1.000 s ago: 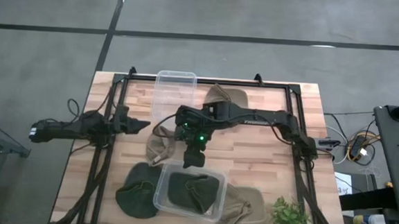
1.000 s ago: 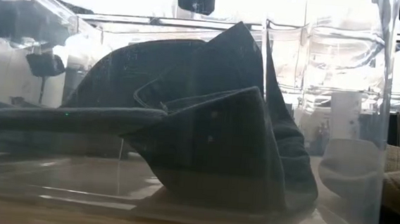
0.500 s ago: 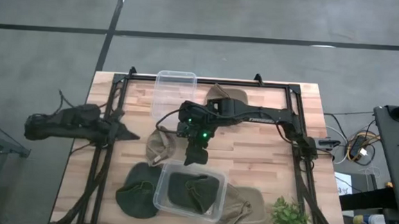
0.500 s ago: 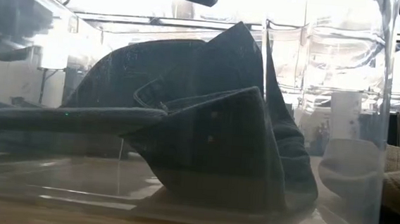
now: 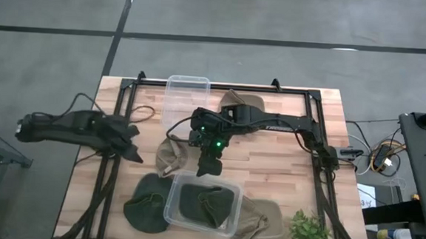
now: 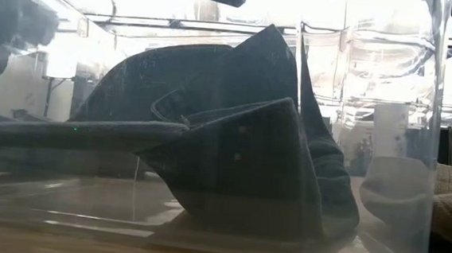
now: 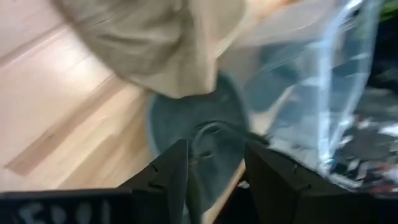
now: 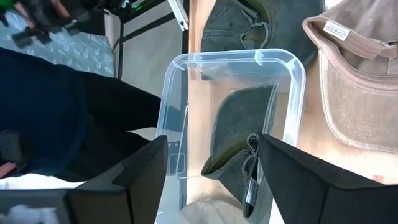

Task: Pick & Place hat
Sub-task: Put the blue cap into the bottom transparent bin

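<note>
- Here, the tan cap [image 5: 171,157] is seen lying on the counter [image 5: 285,153], between the two arms and just beside the clear bin [image 5: 202,205] that holds a dark green hat [image 5: 199,205].
- The left gripper [image 5: 134,154] is pointed at the cap from its left, near it, jaws apart and empty.
- The right gripper [image 5: 209,166] hangs above the bin's rim, jaws wide and empty.
- The left arm is judged the likelier picker.

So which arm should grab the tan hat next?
Probably the left. Its gripper, fingers open, is beside the tan hat. The right gripper hovers open over the bin.
</note>
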Controlling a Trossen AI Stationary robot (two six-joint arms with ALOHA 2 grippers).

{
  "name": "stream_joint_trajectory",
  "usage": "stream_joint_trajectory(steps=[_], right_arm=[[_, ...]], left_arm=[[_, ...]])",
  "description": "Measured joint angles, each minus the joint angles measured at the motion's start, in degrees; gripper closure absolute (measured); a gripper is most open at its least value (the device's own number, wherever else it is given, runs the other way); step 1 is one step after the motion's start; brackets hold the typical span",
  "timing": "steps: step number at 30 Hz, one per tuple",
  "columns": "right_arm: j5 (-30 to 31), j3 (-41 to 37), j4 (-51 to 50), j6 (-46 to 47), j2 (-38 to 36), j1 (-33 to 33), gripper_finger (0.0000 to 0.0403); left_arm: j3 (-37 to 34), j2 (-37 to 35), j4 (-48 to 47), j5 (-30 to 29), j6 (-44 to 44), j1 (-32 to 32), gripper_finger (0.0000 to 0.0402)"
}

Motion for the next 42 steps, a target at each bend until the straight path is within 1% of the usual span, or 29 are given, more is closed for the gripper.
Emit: stream_joint_trajectory(steps=[7,14,17,23,26,33,39,42], right_arm=[[0.1,0.0,0.3,0.0,0.0,0.0,0.0163],[0.2,0.0,0.5,0.0,0.0,0.0,0.0165],[0.3,0.0,0.6,0.0,0.0,0.0,0.0163],[0.3,0.0,1.1,0.0,0.0,0.0,0.0167],[0.3,0.0,1.5,0.0,0.0,0.0,0.0167],[0.3,0.0,1.5,-0.1,0.0,0.0,0.0168],[0.3,0.0,1.7,-0.2,0.0,-0.1,0.0170],[0.3,0.0,1.7,-0.2,0.0,-0.1,0.0170]], left_arm=[[-1.4,10.0,-0.1,0.5,3.8,0.0,0.0250],[-4.7,18.0,2.9,6.6,6.5,0.0,0.0250],[-5.7,20.1,5.2,7.7,6.8,-0.1,0.0250],[-6.8,22.7,9.4,8.1,8.1,-0.1,0.0250],[-7.6,23.6,13.7,9.3,7.2,-0.1,0.0250],[-8.4,25.6,14.2,9.8,6.7,-0.2,0.0250],[-9.7,27.2,15.8,11.9,7.6,-0.3,0.0250],[-10.3,27.1,17.6,12.1,6.0,-0.4,0.0260]])
